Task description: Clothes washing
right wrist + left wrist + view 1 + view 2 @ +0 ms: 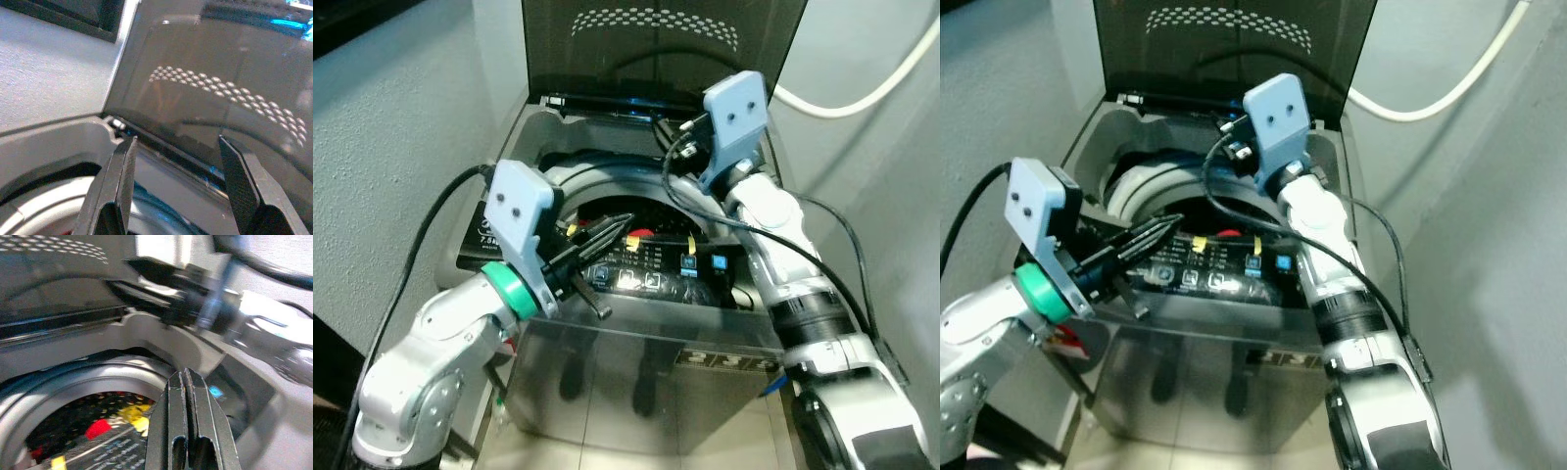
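Left hand [622,223] fingers pressed together, nothing pinched, tips pointing over the washer [607,382] opening from the front-left corner. Left wrist view confirms: two black fingers [171,431] flush against each other above the drum ring [58,377].

Right hand [176,186] spread wide, empty, held up near the back of the washer just in front of the raised lid [656,49]. Right wrist view looks at the tinted lid with its dotted pattern, fingers apart on either side of the hinge line.

Washer is a top-loader, lid upright and open. Drum [636,211] shows dark contents with red and yellow bits [117,418]; cannot tell what items they are. Control panel [656,274] with lit icons runs along the front edge, between the two arms.

White hose [862,93] curves across the wall behind, right of the lid. Black cables trail from both arms.
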Controlling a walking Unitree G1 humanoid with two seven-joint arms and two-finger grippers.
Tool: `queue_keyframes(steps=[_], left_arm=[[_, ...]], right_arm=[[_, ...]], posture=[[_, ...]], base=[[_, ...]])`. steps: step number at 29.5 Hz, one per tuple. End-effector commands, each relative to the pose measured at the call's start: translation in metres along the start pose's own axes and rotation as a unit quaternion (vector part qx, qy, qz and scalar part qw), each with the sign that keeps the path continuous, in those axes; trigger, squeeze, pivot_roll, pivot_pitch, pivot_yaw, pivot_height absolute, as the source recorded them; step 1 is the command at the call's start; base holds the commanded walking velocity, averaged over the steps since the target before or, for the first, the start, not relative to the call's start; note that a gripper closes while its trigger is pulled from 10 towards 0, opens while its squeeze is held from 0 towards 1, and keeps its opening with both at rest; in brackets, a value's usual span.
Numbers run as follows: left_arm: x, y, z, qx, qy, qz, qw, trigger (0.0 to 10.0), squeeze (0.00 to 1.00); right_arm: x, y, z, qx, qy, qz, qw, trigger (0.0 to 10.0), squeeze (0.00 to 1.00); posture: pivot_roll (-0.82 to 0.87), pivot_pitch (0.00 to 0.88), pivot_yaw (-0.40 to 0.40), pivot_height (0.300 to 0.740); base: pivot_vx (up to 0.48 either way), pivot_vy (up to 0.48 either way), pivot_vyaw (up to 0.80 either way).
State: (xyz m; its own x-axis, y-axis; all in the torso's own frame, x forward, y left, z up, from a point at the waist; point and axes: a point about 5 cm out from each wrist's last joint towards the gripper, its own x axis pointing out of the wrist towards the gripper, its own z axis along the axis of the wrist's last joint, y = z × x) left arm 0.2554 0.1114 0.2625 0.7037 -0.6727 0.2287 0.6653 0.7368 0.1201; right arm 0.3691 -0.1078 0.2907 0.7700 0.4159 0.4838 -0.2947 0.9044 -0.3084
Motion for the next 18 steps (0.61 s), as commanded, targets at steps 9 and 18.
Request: queue_keyframes(steps=[9, 18], left_arm=[[0.002, 0.043, 0.009, 0.035, -0.039, 0.190, 0.980, 10.0, 0.00], [0.005, 0.066, 0.013, 0.022, -0.064, 0.270, 0.960, 10.0, 0.00]], right_arm=[[-0.058, 0.019, -0.023, 0.083, 0.008, -0.148, 0.985, 10.0, 0.00], [-0.052, 0.033, -0.023, 0.113, 0.015, -0.155, 0.981, 10.0, 0.00]], posture=[[0.18, 0.029, -0.008, 0.740], [0.16, 0.000, -0.031, 0.740]], base=[[0.000, 0.000, 0.00], [0.000, 0.000, 0.00]])
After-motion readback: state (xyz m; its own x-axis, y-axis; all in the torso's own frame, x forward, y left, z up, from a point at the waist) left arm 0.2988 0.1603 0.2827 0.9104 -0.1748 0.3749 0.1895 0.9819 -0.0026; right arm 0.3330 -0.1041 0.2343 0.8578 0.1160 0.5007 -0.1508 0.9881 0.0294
